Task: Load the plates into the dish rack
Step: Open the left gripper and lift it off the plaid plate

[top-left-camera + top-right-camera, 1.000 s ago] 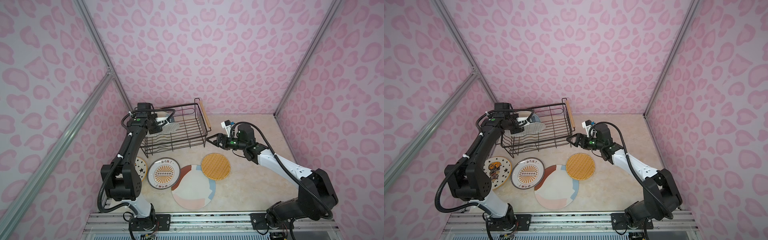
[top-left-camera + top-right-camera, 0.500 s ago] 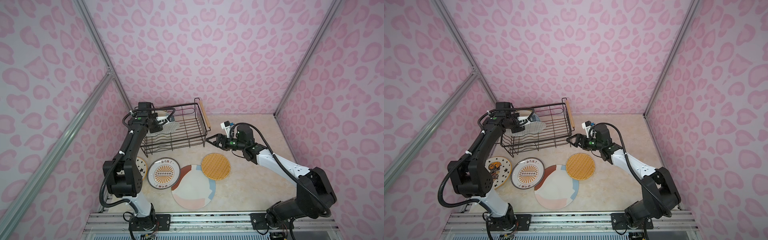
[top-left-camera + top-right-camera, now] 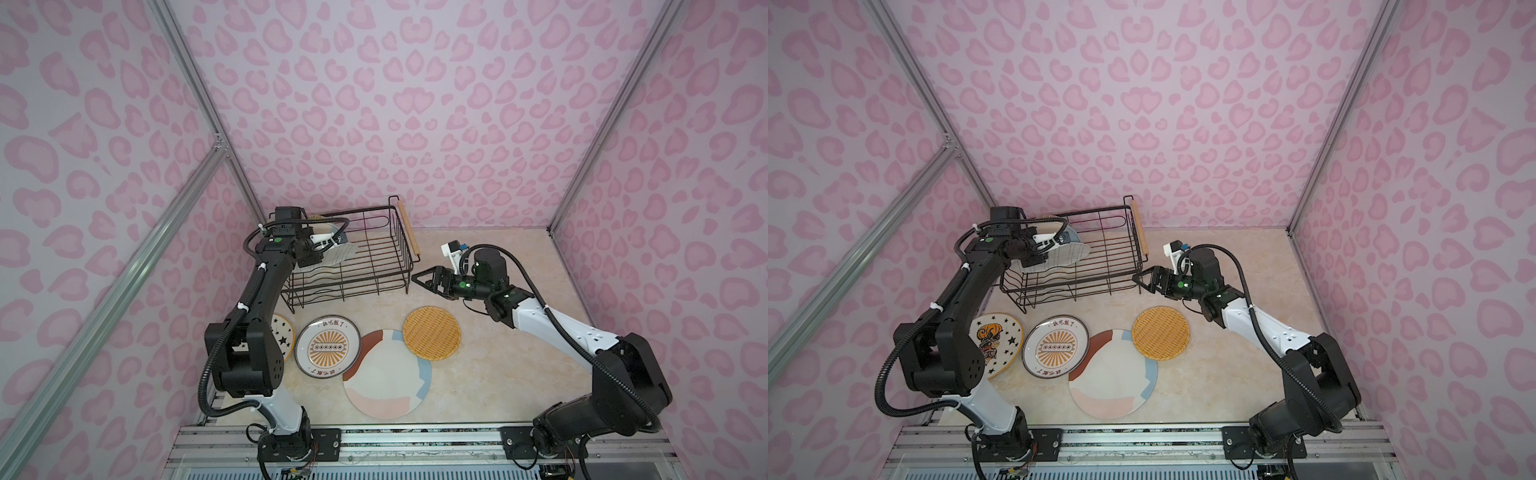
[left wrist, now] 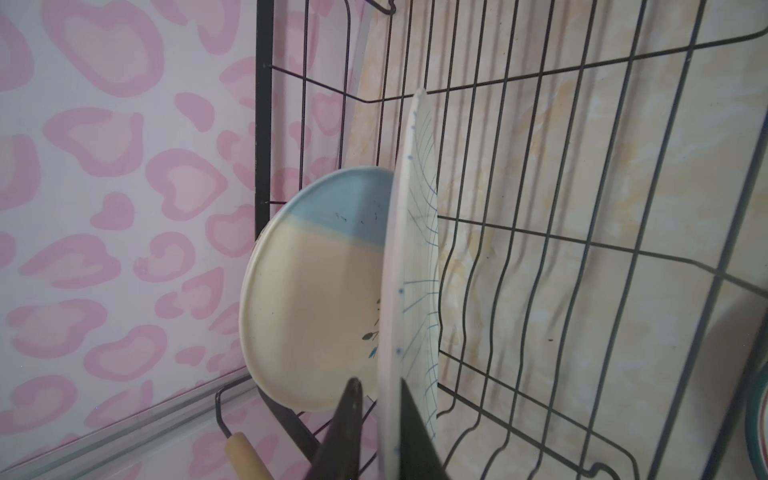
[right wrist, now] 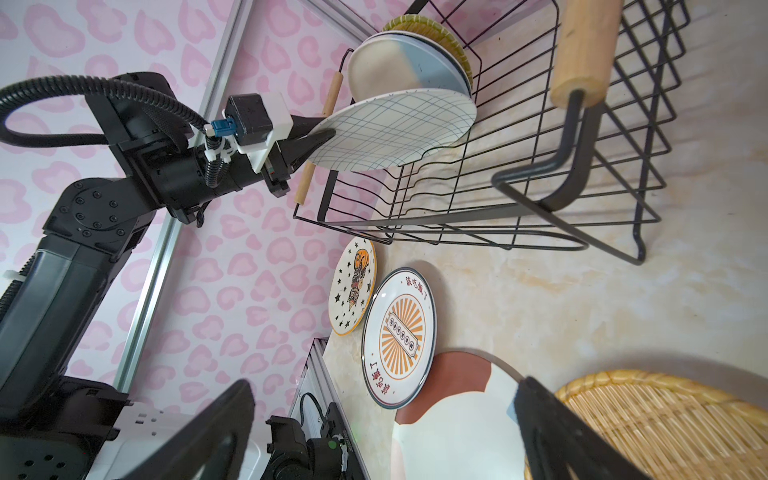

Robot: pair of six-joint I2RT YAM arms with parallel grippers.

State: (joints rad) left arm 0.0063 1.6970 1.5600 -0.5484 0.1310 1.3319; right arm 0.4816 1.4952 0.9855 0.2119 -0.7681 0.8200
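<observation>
Left claw [image 4: 377, 384] is being seen with its 2 fingers narrowly parted astride the near rim of the grid plate [image 4: 415, 249]. A sliver of gap is being shown beside 1 finger, so whether the rim is being pinched or let go cannot be told. Edge-on to the claw, this plate is being presented as a thin white disc crossed by blue-grey lines. Its face is running straight away from the fingers, so a withdrawal is being judged safest along that plane, not sideways. Just behind it the blue-cream plate [image 4: 316, 291] is being propped upright, with a yellow-green weave plate [image 5: 419, 23] at the back, all inside the dish rack [image 4: 262, 124]. Whether the grid plate's lower edge is being caught by a wavy slot is hidden. Farther off, 4 plates are being left flat on the table [image 3: 1225, 374]: stars plate [image 3: 1000, 340], sunburst plate [image 3: 1055, 347], pastel plate [image 3: 1113, 374] and orange weave plate [image 3: 1160, 332]. Beyond them the right claw [image 3: 1144, 280] is being held wide open and empty, nearest the orange one.
</observation>
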